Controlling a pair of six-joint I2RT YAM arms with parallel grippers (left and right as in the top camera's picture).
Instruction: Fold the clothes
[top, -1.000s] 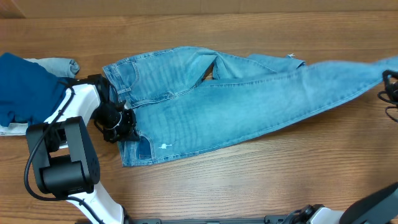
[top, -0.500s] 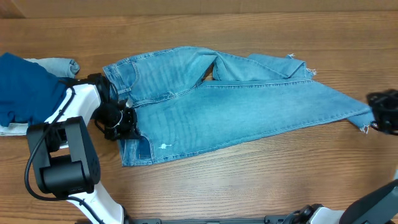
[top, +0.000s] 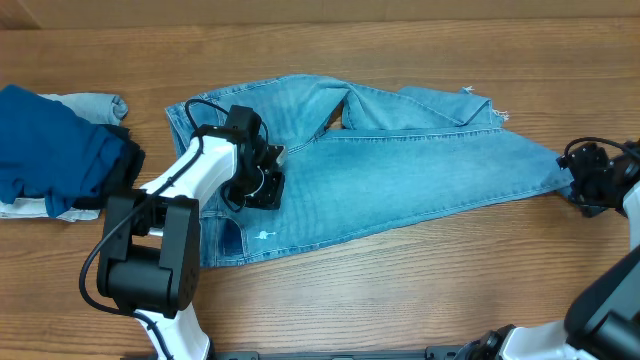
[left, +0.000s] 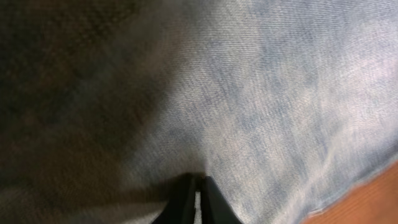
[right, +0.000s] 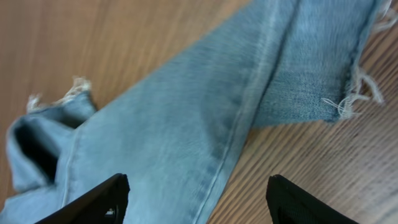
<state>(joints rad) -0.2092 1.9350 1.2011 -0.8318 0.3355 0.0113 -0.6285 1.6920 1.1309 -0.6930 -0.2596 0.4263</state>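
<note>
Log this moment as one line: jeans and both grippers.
jeans: stretched out, far leg partly folded | left gripper: shut, tips at denim near hip | right gripper: open, above frayed hem

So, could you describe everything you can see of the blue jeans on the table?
The jeans are light-blue denim, spread flat on the wooden table, waist to the left, legs running right. The far leg looks partly folded; both hems are frayed. A small white worn patch sits near a pocket. The left gripper, shut, is over the hip; the right gripper, open, hovers by the near hem, holding nothing.
</note>
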